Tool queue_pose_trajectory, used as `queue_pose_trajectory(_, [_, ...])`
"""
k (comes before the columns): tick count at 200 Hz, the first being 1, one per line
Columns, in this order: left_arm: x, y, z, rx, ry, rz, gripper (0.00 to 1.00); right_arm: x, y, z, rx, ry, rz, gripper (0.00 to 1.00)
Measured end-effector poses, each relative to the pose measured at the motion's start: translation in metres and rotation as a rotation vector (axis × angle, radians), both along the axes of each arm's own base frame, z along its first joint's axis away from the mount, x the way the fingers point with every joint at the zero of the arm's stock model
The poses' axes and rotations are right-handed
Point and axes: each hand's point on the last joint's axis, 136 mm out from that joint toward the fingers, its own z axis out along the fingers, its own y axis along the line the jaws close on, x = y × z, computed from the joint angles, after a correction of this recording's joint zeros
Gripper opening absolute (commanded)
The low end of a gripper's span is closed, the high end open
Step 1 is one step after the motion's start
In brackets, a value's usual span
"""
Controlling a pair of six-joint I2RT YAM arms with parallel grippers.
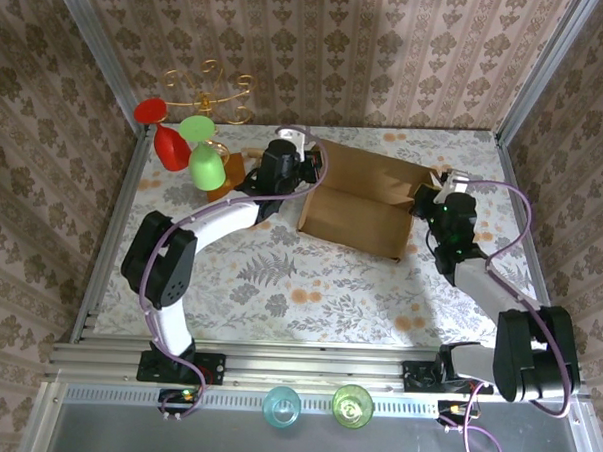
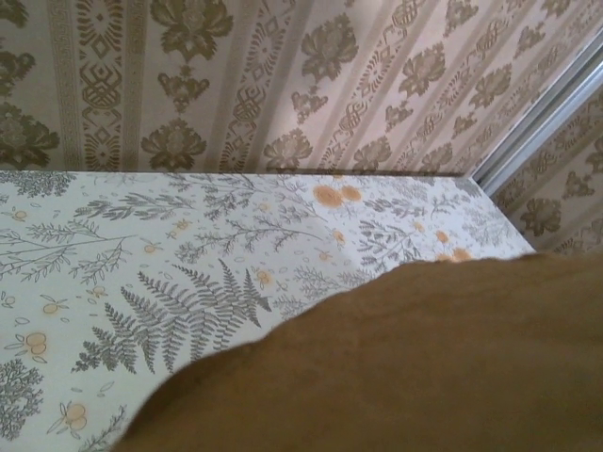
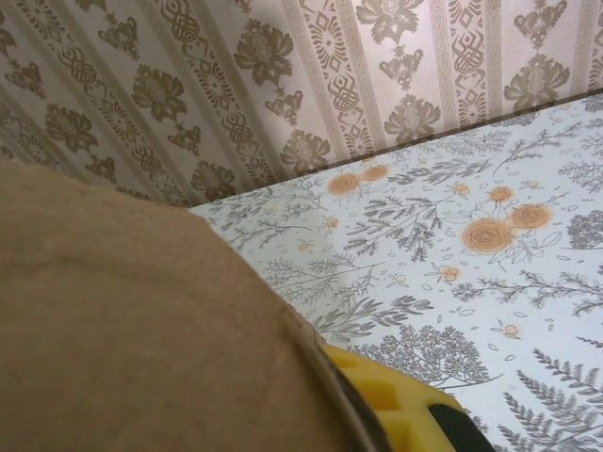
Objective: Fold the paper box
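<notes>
Our left gripper point(image 1: 302, 171) is at the left side of the paper box point(image 1: 357, 216). We cannot tell if it is pinching. The box lies near the far edge of the tabletop point(image 1: 279, 275). It looks only partly folded, so we think a lot is left to do. Our right gripper point(image 1: 426, 198) is at the box's right side, and we cannot tell its grip either.

Left arm point(image 1: 222, 219), right arm point(image 1: 484, 284) — white links, black joints, purple cables.
</notes>
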Motion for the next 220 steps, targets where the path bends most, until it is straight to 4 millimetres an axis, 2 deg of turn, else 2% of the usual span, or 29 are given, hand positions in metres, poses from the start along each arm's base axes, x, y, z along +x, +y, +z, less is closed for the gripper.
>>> queue_pose_trajectory(30, [0.002,0.005,-0.023,-0.015,0.009,0.005,0.00,0.003,0.004,-0.017,0.013,0.001,-0.011,0.00])
queue_pose_trajectory(60, [-0.004,0.009,-0.044,-0.013,0.026,-0.013,0.00,0.005,0.005,-0.035,0.019,0.019,-0.013,0.00])
queue_pose_trajectory(97, [-0.009,0.012,-0.048,-0.054,-0.004,-0.028,0.00,0.000,0.008,-0.036,0.037,-0.006,-0.019,0.00])
queue_pose_trajectory(156, [-0.029,0.014,-0.051,-0.111,-0.040,-0.025,0.00,-0.012,0.008,-0.037,0.061,-0.028,-0.034,0.03])
queue_pose_trajectory(186, [-0.041,0.015,-0.052,-0.113,-0.048,-0.019,0.00,-0.019,0.006,-0.036,0.066,-0.024,-0.042,0.07])
queue_pose_trajectory(220, [-0.053,0.015,-0.055,-0.116,-0.062,-0.012,0.00,-0.029,0.004,-0.040,0.081,-0.009,-0.057,0.17])
